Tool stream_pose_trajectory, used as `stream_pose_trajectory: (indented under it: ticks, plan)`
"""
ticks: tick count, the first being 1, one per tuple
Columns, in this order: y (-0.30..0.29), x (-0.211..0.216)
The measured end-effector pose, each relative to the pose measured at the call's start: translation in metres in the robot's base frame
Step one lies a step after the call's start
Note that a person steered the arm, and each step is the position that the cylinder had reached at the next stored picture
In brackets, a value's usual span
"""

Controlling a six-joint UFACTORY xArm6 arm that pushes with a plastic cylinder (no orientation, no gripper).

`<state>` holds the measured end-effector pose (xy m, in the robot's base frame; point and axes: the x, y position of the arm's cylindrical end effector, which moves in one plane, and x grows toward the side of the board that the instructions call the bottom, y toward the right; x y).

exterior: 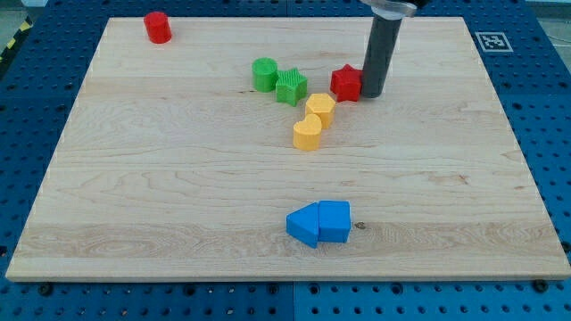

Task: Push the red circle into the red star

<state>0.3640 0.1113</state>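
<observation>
The red circle [158,27] is a small red cylinder at the board's top left corner. The red star [346,83] sits right of the view's centre, in the upper half. My tip [371,94] is at the red star's right side, touching it or nearly so. The rod rises from there to the view's top edge. The red circle is far to the left of both my tip and the red star.
A green circle [264,74] and a green star [291,87] touch each other left of the red star. Two yellow blocks [320,109] [307,133] lie just below. Two blue blocks [304,225] [335,221] sit together near the bottom edge. The wooden board [134,196] lies on a blue table.
</observation>
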Motion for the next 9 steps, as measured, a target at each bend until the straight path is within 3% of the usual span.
stream_pose_trajectory:
  ticks: [1,3,4,6,9]
  plan:
    - [-0.001,-0.004]
    - [0.034,-0.084]
    - [-0.009,-0.101]
    - [-0.134,-0.103]
    - [-0.277,-0.102]
